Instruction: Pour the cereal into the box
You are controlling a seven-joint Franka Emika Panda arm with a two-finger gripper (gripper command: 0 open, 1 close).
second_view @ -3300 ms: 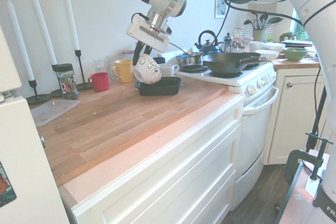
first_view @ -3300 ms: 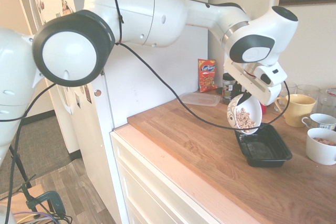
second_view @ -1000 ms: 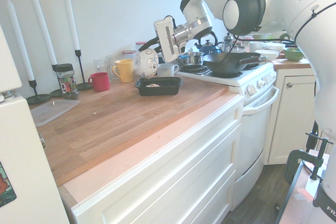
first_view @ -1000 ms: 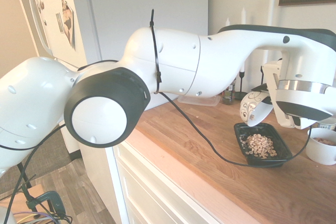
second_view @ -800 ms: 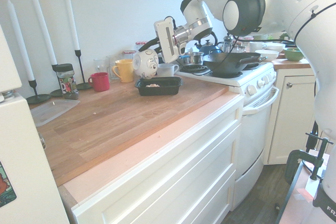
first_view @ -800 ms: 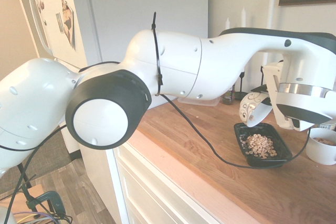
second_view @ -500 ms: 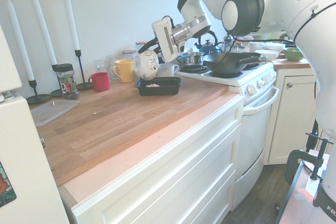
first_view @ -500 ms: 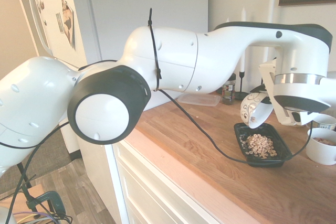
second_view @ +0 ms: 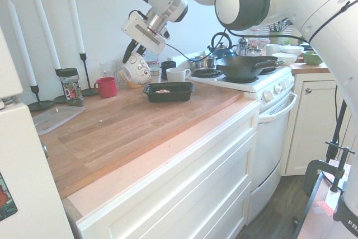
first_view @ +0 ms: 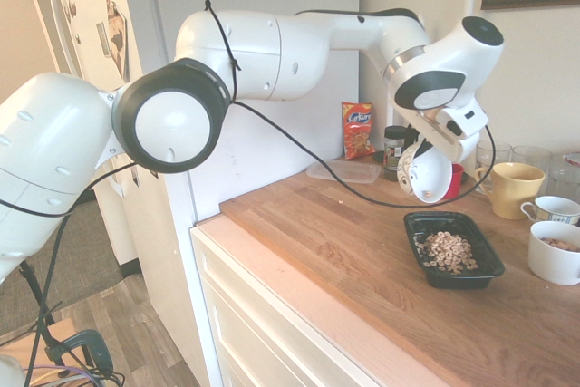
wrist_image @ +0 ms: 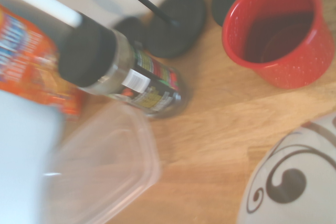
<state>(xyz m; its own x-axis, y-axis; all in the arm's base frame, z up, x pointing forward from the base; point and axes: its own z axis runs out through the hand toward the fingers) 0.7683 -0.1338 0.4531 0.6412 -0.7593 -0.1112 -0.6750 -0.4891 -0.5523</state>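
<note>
The cereal point(first_view: 447, 251) lies as a heap of small tan rings inside the box point(first_view: 435, 216), a shallow black tray on the wooden counter. In the second exterior view the box point(second_view: 168, 94) shows a little cereal point(second_view: 163, 90) over its rim. My gripper point(first_view: 422, 151) is shut on the rim of a white bowl point(first_view: 428, 174) with dark swirls. The bowl hangs tilted above the counter, beside the box on the wall side, and its inside looks empty. From the other side, the gripper point(second_view: 130, 55) holds the bowl point(second_view: 136, 70) left of the box. The bowl point(wrist_image: 294, 182) also fills a corner of the wrist view.
Near the wall stand a red cup point(wrist_image: 278, 30), a spice jar point(wrist_image: 131, 77), a clear flat container point(wrist_image: 100, 171) and an orange snack bag point(first_view: 357, 130). A yellow mug point(first_view: 512, 188) and white cups point(first_view: 555, 251) sit beyond the box. A stove with a wok point(second_view: 246, 65) adjoins the counter.
The arm has swung up and away from over the box, carrying the tilted bowl toward the wall, the red cup and the jar. The cereal stays in the box.
</note>
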